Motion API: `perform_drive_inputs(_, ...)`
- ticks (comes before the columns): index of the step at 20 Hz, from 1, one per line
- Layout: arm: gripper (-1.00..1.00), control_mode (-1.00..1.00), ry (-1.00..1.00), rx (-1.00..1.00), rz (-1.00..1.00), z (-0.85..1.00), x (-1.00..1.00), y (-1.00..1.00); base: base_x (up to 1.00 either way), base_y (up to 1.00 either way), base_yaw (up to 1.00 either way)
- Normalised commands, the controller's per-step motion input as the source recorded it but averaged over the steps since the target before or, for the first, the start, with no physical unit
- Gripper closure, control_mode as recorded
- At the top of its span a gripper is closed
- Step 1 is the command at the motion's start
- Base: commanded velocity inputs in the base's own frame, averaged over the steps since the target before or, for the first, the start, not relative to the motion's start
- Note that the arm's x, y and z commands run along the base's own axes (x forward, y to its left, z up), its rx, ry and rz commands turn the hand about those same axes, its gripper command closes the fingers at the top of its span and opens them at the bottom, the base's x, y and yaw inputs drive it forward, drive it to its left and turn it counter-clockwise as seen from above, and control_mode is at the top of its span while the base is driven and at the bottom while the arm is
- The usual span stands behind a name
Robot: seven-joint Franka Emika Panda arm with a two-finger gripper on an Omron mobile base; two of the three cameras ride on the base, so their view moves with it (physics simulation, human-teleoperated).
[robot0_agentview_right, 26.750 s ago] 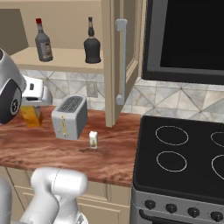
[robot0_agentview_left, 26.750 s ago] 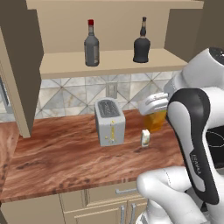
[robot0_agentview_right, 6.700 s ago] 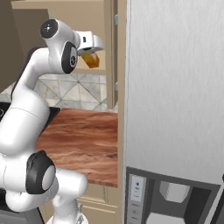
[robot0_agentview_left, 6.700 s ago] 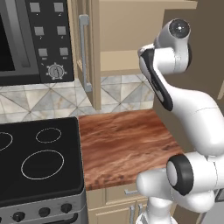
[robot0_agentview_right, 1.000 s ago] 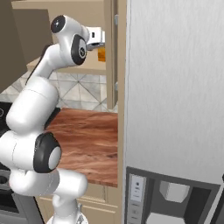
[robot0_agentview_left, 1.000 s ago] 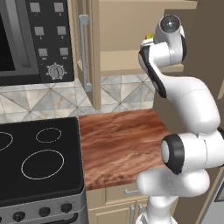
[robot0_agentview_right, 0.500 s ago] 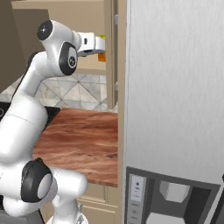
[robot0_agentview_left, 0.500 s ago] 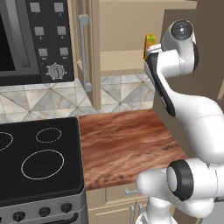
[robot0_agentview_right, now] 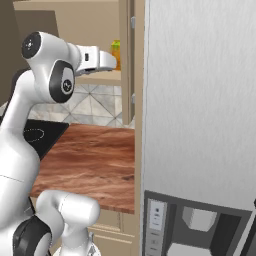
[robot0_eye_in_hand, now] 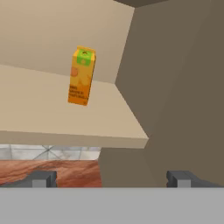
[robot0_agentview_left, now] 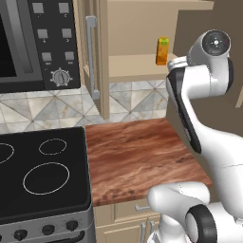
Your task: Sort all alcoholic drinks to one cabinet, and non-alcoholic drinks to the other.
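Note:
An orange-yellow carton (robot0_agentview_left: 163, 51) with a green patch, one of the non-alcoholic drinks, stands upright on the pale shelf (robot0_agentview_left: 137, 66) of the narrower tan wall cabinet. It is also in the hand view, carton (robot0_eye_in_hand: 82, 76), tilted by the camera's roll, and beside the hand as carton (robot0_agentview_right: 116, 50). My gripper (robot0_eye_in_hand: 111, 179) is open and holds nothing, drawn back in front of the shelf's edge, apart from the carton. From the right base, the gripper (robot0_agentview_right: 113, 62) sits just left of the carton. The alcoholic drinks and the wider cabinet are out of view.
The cabinet's open door with a grey bar handle (robot0_agentview_left: 91, 57) hangs left of the shelf. Below lies a wooden counter (robot0_agentview_left: 137, 156), with a black stove (robot0_agentview_left: 42, 175) and a microwave (robot0_agentview_left: 33, 47) to the left. A tall grey fridge (robot0_agentview_right: 200, 110) walls the right side.
The hand has pulled back from the shelf, leaving the orange carton standing there in plain view. The jaws stayed open.

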Motion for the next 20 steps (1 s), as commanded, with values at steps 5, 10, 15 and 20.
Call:
perform_drive_inputs(5,-1.00,-1.00,0.00,0.00,0.00,-0.01,-0.72,0.10,0.00,0.00,0.00)
perform_drive_inputs(10,-1.00,-1.00,0.00,0.00,0.01,-0.04,-0.60,0.17,0.00,0.00,0.00)
perform_drive_inputs(15,-1.00,-1.00,0.00,0.01,0.03,-0.02,-0.45,0.16,0.00,0.00,0.00)
perform_drive_inputs(20,-1.00,-1.00,0.00,0.05,0.05,0.00,-0.40,0.10,0.00,0.00,0.00)
